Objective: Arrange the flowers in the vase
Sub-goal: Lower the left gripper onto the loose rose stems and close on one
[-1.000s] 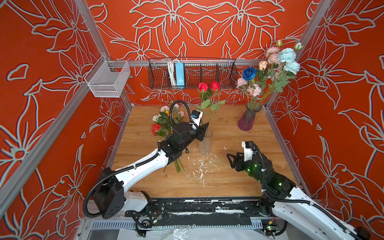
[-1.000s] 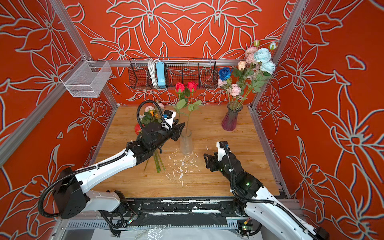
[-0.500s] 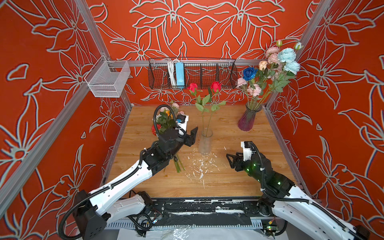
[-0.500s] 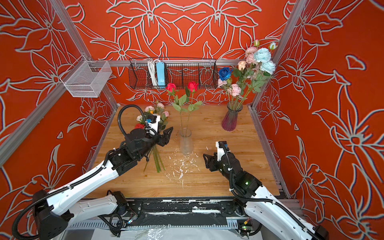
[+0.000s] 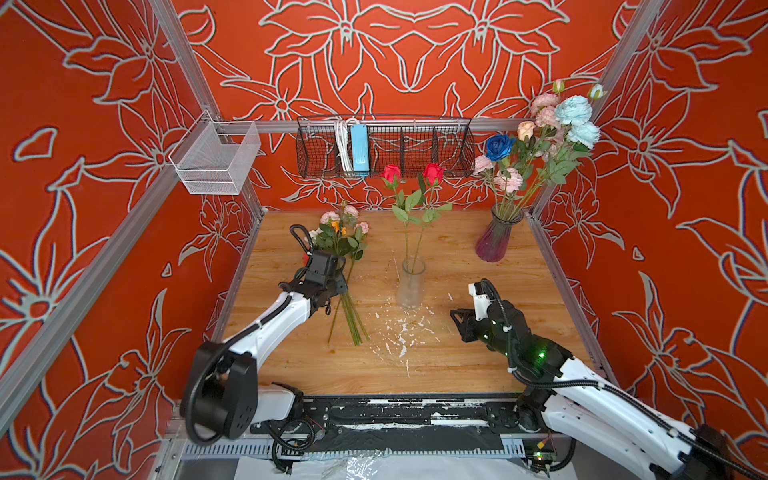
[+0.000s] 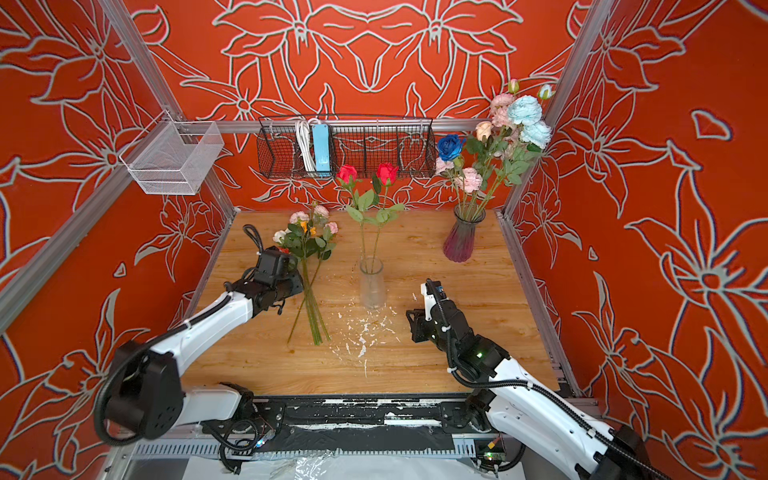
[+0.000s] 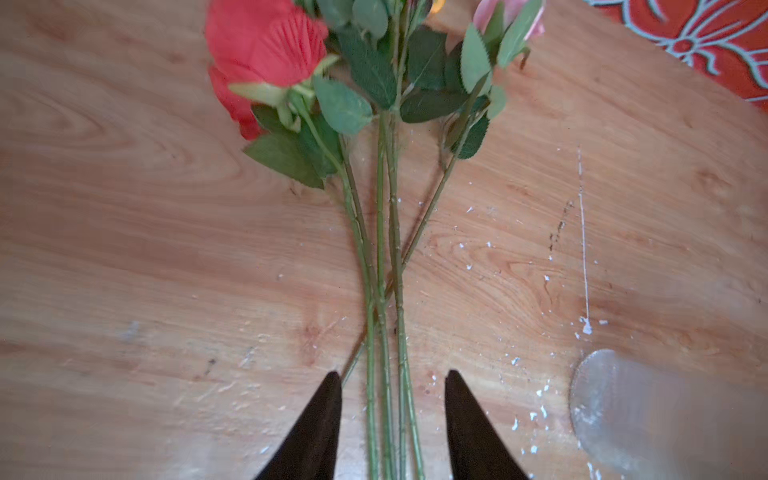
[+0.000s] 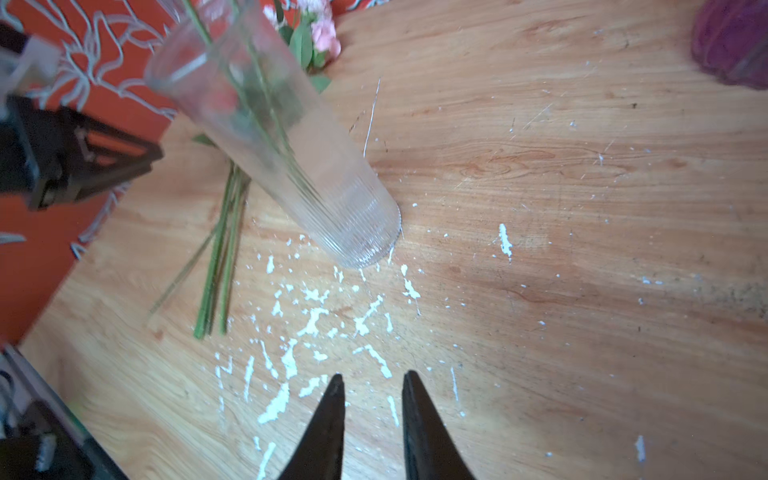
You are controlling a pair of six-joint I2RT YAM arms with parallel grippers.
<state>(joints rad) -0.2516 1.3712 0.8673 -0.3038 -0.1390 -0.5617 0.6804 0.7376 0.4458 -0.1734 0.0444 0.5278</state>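
Flowers [image 5: 340, 243] not yet arranged lie as a loose bunch flat on the bench [image 5: 478, 365]. They are to the left of the clear vase [image 5: 410, 282], which stands upright mid-bench with two red roses [image 5: 390, 172] in it. The bunch's long axis runs front to back, with blooms toward the back wall and cut ends toward the robot, fanning slightly.

The left pincer [image 7: 392, 376] hangs over the lower part of the stems [image 7: 380, 249]. In the left wrist view the stems run lengthwise through the gap between its jaws. The jaws stand moderately apart, with clear space on either side, and grip nothing. Their closing line crosses the stems, so closing here would likely gather several at once. Taking a single stem would probably need a small sideways shift first.

The right pincer [image 8: 372, 376] is on the far side of the clear vase, well apart from the bunch. It sits low over the bench, empty, with only a slim gap between its jaws. The left arm is plainly the nearer.

A second ago the left pincer was up beside the rose stems at the clear vase. It has since drawn away to the left and come down over the bunch. The right arm has hardly shifted, but its jaws have narrowed.
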